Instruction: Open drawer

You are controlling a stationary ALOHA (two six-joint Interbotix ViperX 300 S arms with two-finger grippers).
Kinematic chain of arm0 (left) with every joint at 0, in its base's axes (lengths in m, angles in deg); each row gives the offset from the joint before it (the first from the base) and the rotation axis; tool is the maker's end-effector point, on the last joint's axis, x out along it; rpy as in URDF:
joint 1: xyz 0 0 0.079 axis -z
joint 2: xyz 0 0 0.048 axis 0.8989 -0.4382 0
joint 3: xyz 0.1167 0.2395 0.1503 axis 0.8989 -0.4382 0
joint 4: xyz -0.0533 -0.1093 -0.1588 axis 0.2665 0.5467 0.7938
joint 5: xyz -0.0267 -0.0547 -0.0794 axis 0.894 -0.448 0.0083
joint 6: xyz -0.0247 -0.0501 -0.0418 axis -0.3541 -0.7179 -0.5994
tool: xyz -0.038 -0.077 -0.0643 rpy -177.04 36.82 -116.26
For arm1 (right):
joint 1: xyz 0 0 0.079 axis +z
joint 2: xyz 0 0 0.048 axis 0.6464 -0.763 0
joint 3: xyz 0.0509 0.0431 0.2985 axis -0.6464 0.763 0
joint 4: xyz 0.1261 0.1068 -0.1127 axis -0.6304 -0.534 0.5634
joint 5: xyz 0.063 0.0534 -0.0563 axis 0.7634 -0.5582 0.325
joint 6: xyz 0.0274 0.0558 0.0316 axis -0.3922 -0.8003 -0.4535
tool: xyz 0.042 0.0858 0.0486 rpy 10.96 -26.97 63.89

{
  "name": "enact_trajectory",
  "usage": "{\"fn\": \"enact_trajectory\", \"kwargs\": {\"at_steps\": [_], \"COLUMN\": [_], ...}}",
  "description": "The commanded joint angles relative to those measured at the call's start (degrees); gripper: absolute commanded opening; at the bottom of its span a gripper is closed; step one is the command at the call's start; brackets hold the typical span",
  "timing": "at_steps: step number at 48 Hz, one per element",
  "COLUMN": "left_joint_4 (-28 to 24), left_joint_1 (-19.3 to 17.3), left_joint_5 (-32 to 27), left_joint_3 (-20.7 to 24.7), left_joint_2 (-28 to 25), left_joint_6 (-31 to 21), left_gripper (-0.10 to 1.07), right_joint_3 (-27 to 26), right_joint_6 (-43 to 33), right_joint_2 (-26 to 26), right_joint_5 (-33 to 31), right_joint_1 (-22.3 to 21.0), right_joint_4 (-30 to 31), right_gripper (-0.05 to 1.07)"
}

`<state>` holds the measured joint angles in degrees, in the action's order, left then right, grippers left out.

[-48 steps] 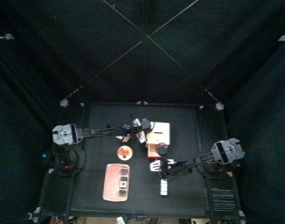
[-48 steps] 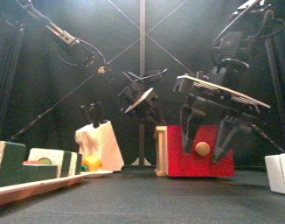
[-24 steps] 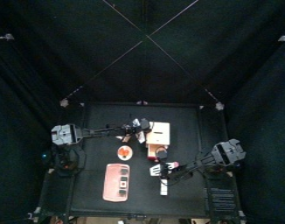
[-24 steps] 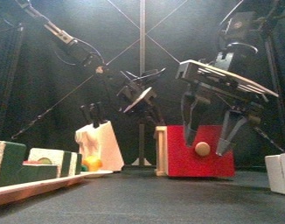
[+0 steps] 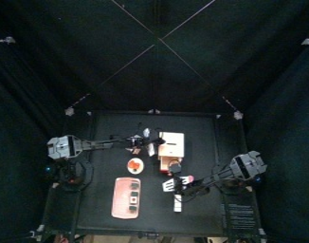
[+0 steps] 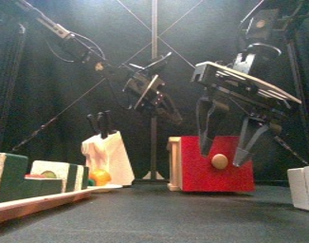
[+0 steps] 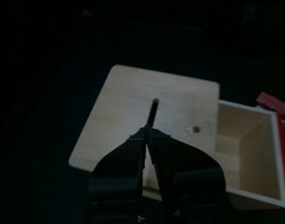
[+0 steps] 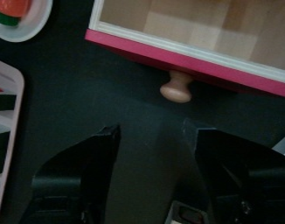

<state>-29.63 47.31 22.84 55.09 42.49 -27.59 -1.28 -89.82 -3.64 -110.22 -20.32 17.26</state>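
The drawer's pale beige box (image 5: pixel 175 143) stands at mid-table. Its sliding part is pulled out toward the front, with a red front panel (image 6: pixel 215 166) and a round wooden knob (image 6: pixel 219 160). The right wrist view shows the panel (image 8: pixel 191 59), the knob (image 8: pixel 177 88) and the pale bare inside. My right gripper (image 6: pixel 230 140) is open and empty, jaws wide, just in front of and above the knob, also in the right wrist view (image 8: pixel 156 136). My left gripper (image 7: pixel 151 112) is shut over the box's top (image 7: pixel 133 105). I cannot tell if it touches.
A pink-red tray (image 5: pixel 125 196) lies at the front left. A small plate (image 5: pixel 135 166) with red and green pieces lies behind it. White blocks (image 5: pixel 177 201) lie near the front, one at the right in the front view (image 6: pixel 302 188). A pale slanted object (image 6: pixel 109 158) stands left of the drawer.
My right gripper has opened its jaws a little wider and has hardly moved. My left gripper has shifted up and slightly left. The drawer stays pulled out.
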Motion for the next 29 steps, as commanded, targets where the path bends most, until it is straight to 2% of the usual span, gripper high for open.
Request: {"fn": "enact_trajectory", "kwargs": {"at_steps": [1,11,29], "left_joint_4": [-0.18,-0.18,-0.09], "left_joint_1": [0.53,1.41,3.69], "left_joint_5": [2.64,3.25,3.69], "left_joint_3": [-0.70,-5.71,-17.05], "left_joint_2": [3.43,7.91,20.30], "left_joint_6": [0.18,0.26,0.18], "left_gripper": [0.53,0.53,0.53], "right_joint_3": [-1.05,-1.14,-1.23], "right_joint_6": [0.09,0.53,0.79], "right_joint_2": [2.37,2.55,3.60], "right_joint_5": [-0.18,0.00,0.18], "right_joint_1": [0.18,0.70,1.67], "right_joint_4": [0.62,1.49,2.99], "right_gripper": [0.91,0.91,0.91]}}
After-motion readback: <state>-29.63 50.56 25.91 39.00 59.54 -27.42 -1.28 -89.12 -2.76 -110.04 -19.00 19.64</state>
